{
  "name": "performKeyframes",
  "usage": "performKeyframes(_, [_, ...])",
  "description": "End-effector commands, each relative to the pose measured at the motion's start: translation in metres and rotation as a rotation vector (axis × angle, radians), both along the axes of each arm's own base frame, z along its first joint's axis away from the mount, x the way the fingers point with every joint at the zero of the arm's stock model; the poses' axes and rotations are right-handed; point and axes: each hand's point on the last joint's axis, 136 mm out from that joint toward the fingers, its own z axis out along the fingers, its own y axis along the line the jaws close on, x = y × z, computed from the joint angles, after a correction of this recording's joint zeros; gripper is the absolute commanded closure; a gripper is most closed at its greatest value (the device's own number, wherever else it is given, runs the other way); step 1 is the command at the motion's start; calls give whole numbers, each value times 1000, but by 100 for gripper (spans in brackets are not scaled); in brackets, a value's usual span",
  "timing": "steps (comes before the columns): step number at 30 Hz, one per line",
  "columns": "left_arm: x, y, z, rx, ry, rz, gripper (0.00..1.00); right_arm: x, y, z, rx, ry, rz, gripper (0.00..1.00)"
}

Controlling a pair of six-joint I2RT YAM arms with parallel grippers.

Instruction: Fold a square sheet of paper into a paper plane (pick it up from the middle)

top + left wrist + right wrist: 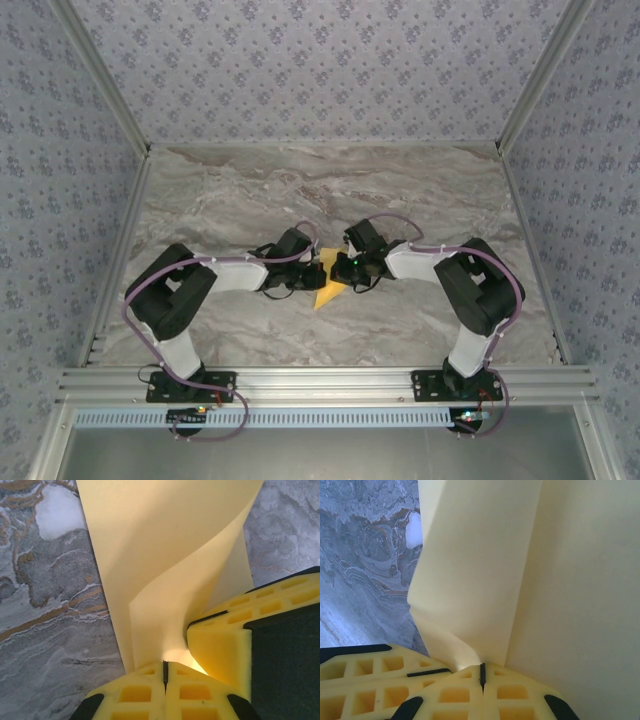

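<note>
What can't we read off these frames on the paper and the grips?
- Top view: sheet of paper mostly hidden under left gripper and right gripper; folds too small to read.
- Left wrist: sheet runs off the top edge; pinched part hidden inside the shut jaws, layer count unclear.
- Right wrist: sheet cut off by top and right edges; table beyond hidden behind it.

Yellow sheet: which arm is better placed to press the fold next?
Probably right: the right fingers are shut on the sheet at a straight fold line; the left fingers pinch a curled part.
</note>
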Motion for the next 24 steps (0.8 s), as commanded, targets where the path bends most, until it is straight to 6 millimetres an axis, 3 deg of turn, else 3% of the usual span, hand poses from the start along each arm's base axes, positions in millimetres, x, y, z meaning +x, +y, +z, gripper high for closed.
performKeyframes(1, [-4,5,-11,31,42,8,100,3,-10,1,-2,-7,-26,99])
performKeyframes(4, [-6,8,-13,48,51,9,100,12,-3,20,70,-66,3,100])
performKeyframes(11, [-10,11,-19,64,72,5,100,14,7,24,157,-94,66,100])
performKeyframes(18, [-11,11,-20,72,81,8,100,16,8,7,123,-70,104,100])
performKeyframes(24, [-16,19,-25,110,109,17,100,30,-15,-5,58,-69,59,100])
